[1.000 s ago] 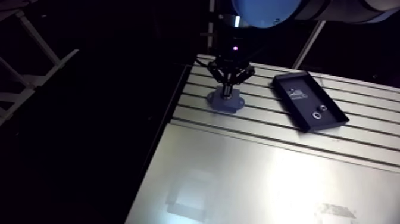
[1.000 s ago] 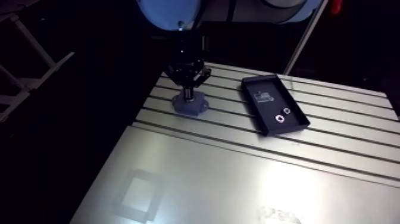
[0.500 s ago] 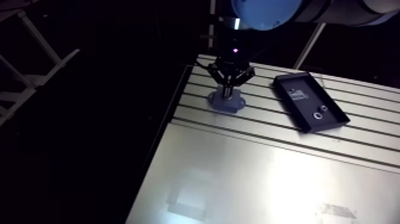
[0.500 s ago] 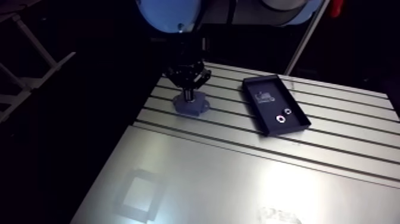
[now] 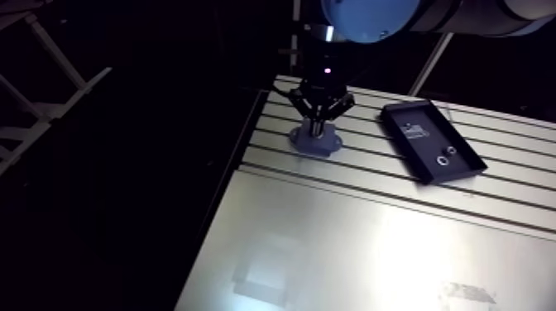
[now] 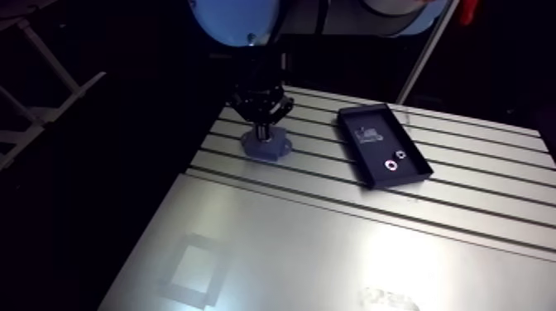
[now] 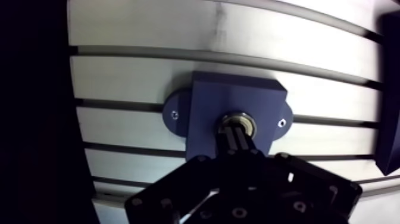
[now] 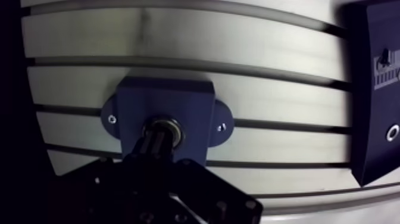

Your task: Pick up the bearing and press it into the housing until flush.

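The dark blue housing (image 7: 205,101) is bolted flat on the slotted table, with a screw in each side ear. The metal bearing (image 7: 247,124) sits in its centre bore, and only its rim shows around my fingertips. My gripper (image 7: 233,136) is shut, its two fingers (image 7: 237,143) pressed together with their tips down on the bearing's middle. How deep the bearing sits I cannot tell. In the arm view the gripper (image 5: 317,126) stands upright over the housing (image 5: 314,142) near the table's far left corner.
A black tray (image 5: 430,139) lies to the right of the housing, holding two small rings (image 6: 389,165) and a printed label. The table's left edge (image 5: 248,141) runs close beside the housing. A smooth plate (image 5: 372,248) covers the table's near half.
Nothing has visibly changed apart from a slight shift of the whole arm view; the gripper stays shut on top of the bearing in the housing.
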`<state>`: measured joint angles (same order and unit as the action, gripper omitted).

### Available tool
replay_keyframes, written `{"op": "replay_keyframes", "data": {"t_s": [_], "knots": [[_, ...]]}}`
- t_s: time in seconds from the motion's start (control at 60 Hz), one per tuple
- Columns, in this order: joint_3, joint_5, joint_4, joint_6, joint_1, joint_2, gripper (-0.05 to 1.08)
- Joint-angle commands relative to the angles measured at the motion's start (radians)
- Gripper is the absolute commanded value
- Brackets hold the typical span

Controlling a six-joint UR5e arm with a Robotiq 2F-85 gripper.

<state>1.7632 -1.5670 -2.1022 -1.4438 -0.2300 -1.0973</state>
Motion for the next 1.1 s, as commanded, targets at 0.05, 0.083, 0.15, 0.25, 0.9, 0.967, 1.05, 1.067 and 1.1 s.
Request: {"op": "replay_keyframes", "data": {"t_s": [0.05,0.083,0.15,0.25,0.9,0.967,1.05,1.067,1.1], "knots": [[0.0,0.0,0.0,-0.001,0.0,0.001,1.0],[0.0,0.0,0.0,0.0,0.0,0.001,1.0],[0.0,0.0,0.0,-0.002,0.0,0.005,1.0],[0.0,0.0,0.0,-0.002,0.0,0.008,1.0],[0.0,0.0,-0.005,-0.005,0.0,0.011,0.99],[0.0,0.002,-0.005,-0.005,0.001,0.009,0.99],[-0.003,0.002,-0.003,-0.005,0.0,0.008,0.99],[-0.003,0.002,-0.003,-0.005,0.0,0.008,0.99],[-0.006,0.002,-0.001,-0.005,0.0,0.006,0.99]]}}
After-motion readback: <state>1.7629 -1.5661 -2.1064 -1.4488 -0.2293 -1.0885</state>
